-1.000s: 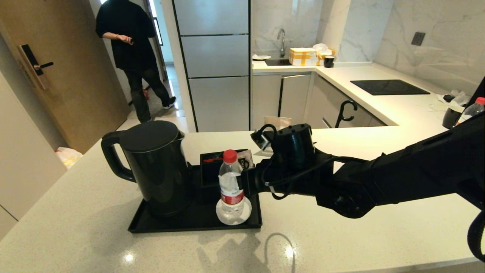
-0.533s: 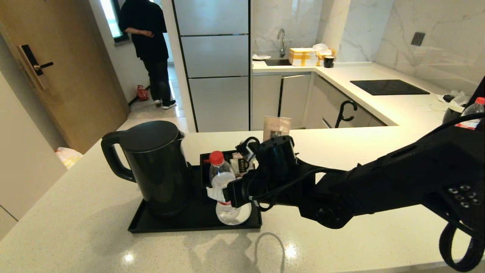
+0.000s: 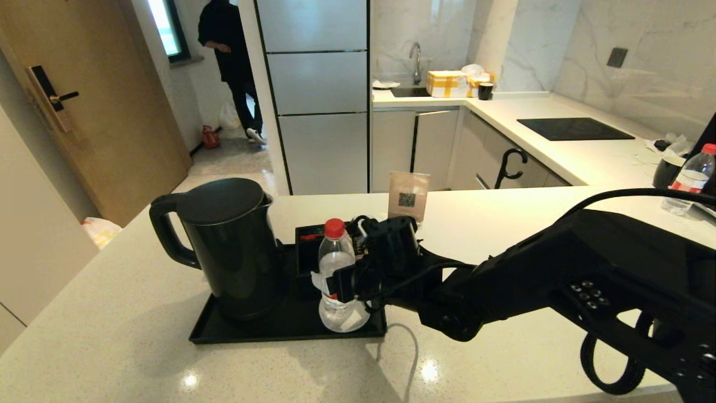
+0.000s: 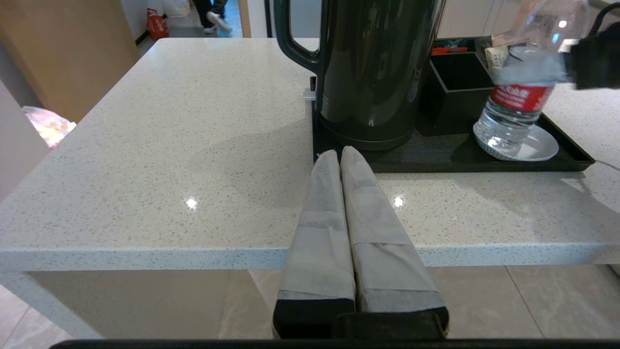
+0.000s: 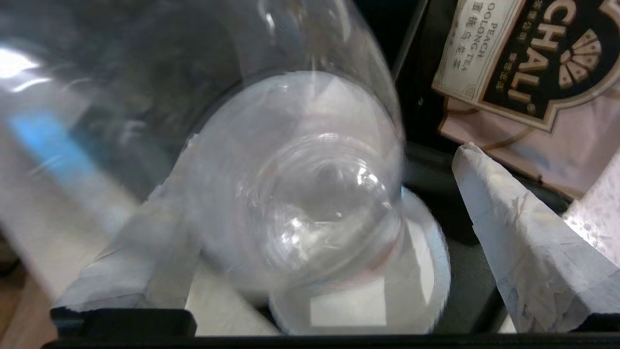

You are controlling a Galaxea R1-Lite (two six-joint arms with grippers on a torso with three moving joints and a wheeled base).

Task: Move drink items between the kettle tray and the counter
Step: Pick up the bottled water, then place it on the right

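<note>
The water bottle (image 3: 334, 274) is seen on the white coaster (image 3: 358, 319) on the kettle tray (image 3: 251, 327), now upright again after leaning toward the kettle (image 3: 229, 246) half a second ago. The right pincer (image 3: 335, 282) has been brought around its middle — fingers apart in the wrist view, one finger (image 5: 523, 247) clear of it. A lift to the bench (image 3: 112, 336) seems imminent. The left pincer (image 4: 341, 157) is closed — parked off the counter's near edge.

left gripper (image 4: 341, 154) hangs off the counter's (image 4: 193, 145) near edge, padded fingers (image 4: 322, 218) pressed together, tips level with the black tray (image 4: 557, 162). on the tray: black kettle (image 4: 378, 72) at left, black compartment box (image 4: 453, 82) behind, water bottle (image 4: 520, 92) on a white coaster (image 4: 537, 145) at right, tilted, right gripper (image 4: 593, 63) at its middle.
</note>
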